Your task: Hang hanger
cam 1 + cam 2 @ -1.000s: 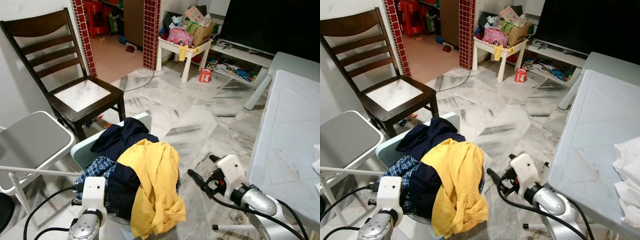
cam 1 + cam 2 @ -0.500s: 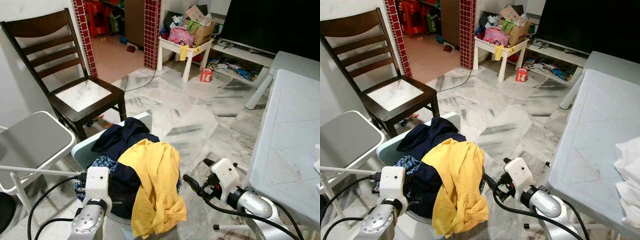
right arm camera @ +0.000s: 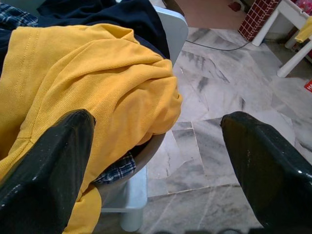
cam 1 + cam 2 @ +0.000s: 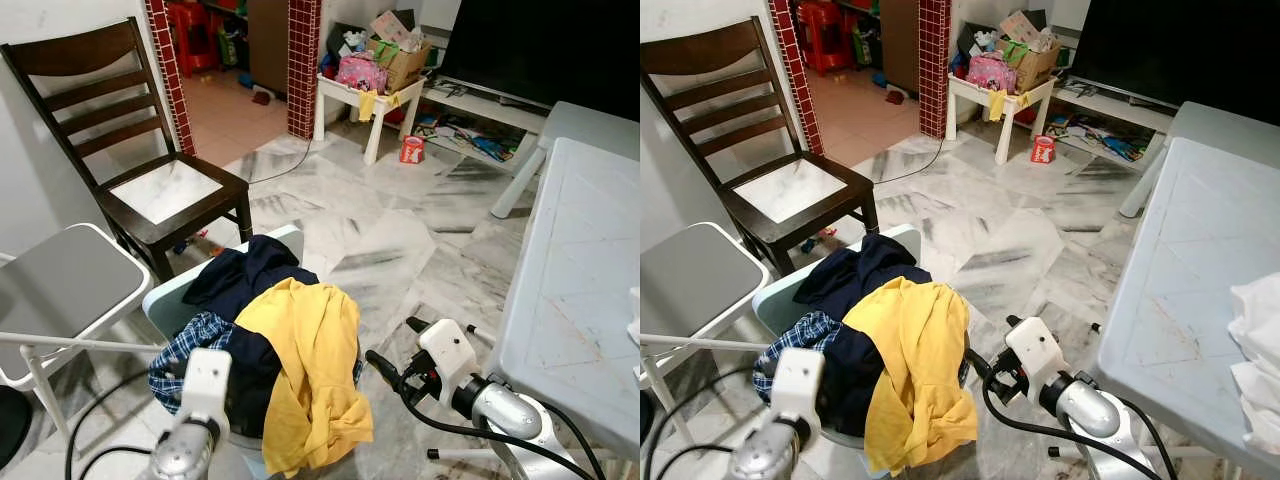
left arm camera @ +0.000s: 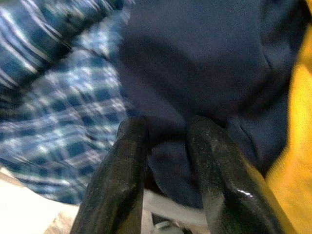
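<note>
A pile of clothes lies on a pale blue chair [image 4: 285, 237]: a yellow shirt [image 4: 305, 350] on top, a navy garment [image 4: 250, 275] behind it and a blue plaid shirt [image 4: 190, 345] at the left. My left gripper [image 5: 168, 131] is just over the pile's near left side, its fingers drawn close with nothing between them and navy cloth beyond. A white strip [image 5: 170, 212] shows under that cloth; I cannot tell what it is. My right gripper [image 4: 393, 345] hovers just right of the yellow shirt, fingers wide apart and holding nothing.
A dark wooden chair [image 4: 165, 190] stands at the back left and a grey folding chair [image 4: 60, 285] at the near left. A white table [image 4: 585, 270] runs along the right with a white cloth [image 4: 1260, 340] on it. Marble floor lies open ahead.
My left arm has moved right over the clothes pile, at about the same height. My right gripper has barely moved.
</note>
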{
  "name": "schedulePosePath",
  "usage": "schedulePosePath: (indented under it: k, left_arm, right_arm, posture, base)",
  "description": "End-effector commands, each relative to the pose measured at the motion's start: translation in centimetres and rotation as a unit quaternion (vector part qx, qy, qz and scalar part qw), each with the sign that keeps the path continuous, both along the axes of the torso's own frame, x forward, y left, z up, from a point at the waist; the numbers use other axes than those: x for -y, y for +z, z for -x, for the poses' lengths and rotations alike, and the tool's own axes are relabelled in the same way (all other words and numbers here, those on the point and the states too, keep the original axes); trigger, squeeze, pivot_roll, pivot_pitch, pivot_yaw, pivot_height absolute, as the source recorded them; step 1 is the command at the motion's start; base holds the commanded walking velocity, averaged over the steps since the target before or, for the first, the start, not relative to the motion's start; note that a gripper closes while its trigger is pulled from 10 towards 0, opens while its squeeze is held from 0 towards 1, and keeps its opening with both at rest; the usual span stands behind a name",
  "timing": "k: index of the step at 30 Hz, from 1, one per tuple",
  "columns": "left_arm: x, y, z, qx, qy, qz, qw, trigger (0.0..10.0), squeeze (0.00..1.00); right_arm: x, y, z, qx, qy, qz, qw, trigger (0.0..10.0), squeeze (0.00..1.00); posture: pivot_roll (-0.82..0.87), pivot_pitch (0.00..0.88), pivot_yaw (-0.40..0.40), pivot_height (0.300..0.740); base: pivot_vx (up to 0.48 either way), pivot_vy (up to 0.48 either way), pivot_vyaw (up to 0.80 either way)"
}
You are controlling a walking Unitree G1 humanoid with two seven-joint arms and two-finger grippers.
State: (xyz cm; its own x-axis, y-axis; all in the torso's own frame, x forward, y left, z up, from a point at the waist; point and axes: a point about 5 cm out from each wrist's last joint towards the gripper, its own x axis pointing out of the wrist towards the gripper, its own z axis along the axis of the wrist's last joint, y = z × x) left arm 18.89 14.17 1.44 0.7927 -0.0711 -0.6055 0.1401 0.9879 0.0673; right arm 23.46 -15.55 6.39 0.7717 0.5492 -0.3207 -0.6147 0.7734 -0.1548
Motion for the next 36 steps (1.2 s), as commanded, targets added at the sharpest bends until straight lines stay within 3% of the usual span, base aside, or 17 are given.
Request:
schedulePosePath:
  k: [1,24,25,27,28,36]
  left_arm:
    - [0.3,-0.2,0.2,-0.009,-0.014,0.003,1.000,10.0,1.00]
    - [0.7,0.5,-0.2,0.031,-0.043,-0.033,0.998,10.0,1.00]
    - [0.9,0.8,-0.2,0.038,-0.050,-0.028,0.998,10.0,0.80]
    - [0.9,0.8,-0.2,0.038,-0.050,-0.028,0.998,10.0,0.80]
    - [1.2,1.0,-0.3,0.045,-0.057,-0.025,0.997,10.0,0.00]
    - [1.2,2.1,-0.7,0.066,-0.066,-0.032,0.995,10.0,0.00]
  right_arm:
    - [0.1,-0.1,0.0,0.000,0.006,0.009,1.000,10.0,0.00]
    - [-0.2,0.0,0.0,0.009,0.015,0.016,1.000,10.0,0.00]
    - [-0.2,0.0,0.0,0.011,0.015,0.016,1.000,10.0,0.00]
    - [-0.2,0.0,0.0,0.011,0.015,0.016,1.000,10.0,0.00]
    - [-0.2,0.1,0.0,0.013,0.014,0.016,1.000,10.0,0.00]
    - [-0.1,0.2,-0.1,0.018,0.013,0.019,1.000,10.0,0.00]
  posture:
    - [0.00,0.000,-0.059,0.740]
    - [0.00,0.000,-0.059,0.740]
    - [0.00,0.000,-0.059,0.740]
    - [0.00,0.000,-0.059,0.740]
    - [-0.01,0.000,-0.059,0.740]
    - [-0.01,0.000,-0.062,0.740]
  base:
    - [0.000,0.000,0.00]
    - [0.000,0.000,0.00]
    - [0.000,0.000,0.00]
    - [0.000,0.000,0.00]
    - [0.000,0.000,0.00]
    - [0.000,0.000,0.00]
